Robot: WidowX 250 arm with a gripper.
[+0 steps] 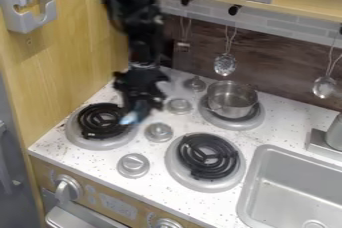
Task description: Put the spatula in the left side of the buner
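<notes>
Speckled countertop [157, 187] is surrounding the left coil burner [101, 121]; I'm hanging the gripper [139, 106] beside it, blurry blue piece [133, 115] below, grip unclear.

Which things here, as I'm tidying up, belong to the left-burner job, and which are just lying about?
For the job:
claw
left burner
blue thing at the claw, possibly the spatula

Just about:
pot
slotted spoon
ladle
sink

Pot [230, 103] shiny metal; sink [294, 187] smooth, matt; side panel [67, 67] wood-grained.
</notes>
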